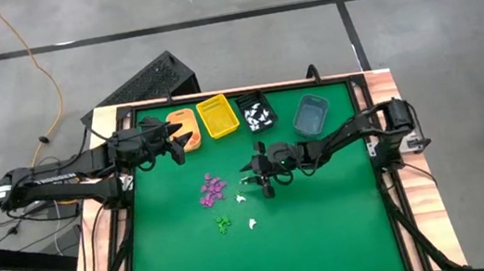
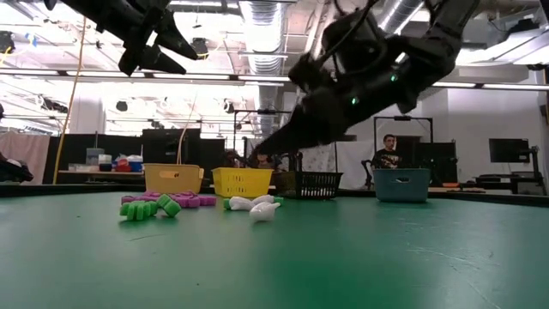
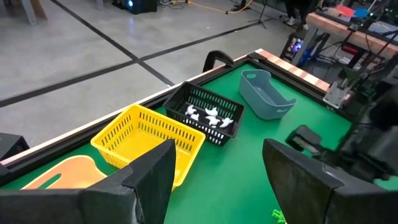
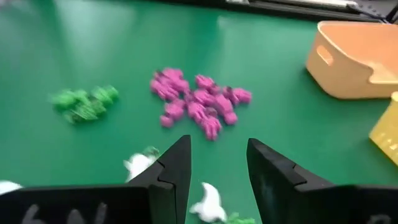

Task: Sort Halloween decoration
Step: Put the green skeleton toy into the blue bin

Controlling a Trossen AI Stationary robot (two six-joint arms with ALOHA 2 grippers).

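Observation:
The decoration lies in small heaps mid-table: purple trinkets (image 1: 212, 188) (image 4: 199, 102), green ones (image 1: 223, 222) (image 4: 84, 102), and white ones (image 1: 241, 196) (image 4: 208, 205), with one more white piece (image 1: 252, 222) nearer the front. More white pieces sit in the black bin (image 1: 257, 112) (image 3: 210, 115). My right gripper (image 1: 263, 186) (image 4: 217, 168) is open and hovers above the white trinkets, clear of the table in the low view (image 2: 274, 137). My left gripper (image 1: 178, 146) (image 3: 217, 180) is open and empty, raised beside the orange bin (image 1: 182, 125).
Four bins stand in a row at the far edge: the orange bin (image 3: 62, 174), a yellow bin (image 1: 218, 115) (image 3: 149, 140), the black bin, and a blue-grey bin (image 1: 310, 114) (image 3: 266, 94). Bare green mat (image 1: 312, 239) spreads toward the near edge. A person (image 2: 390, 153) stands in the room behind.

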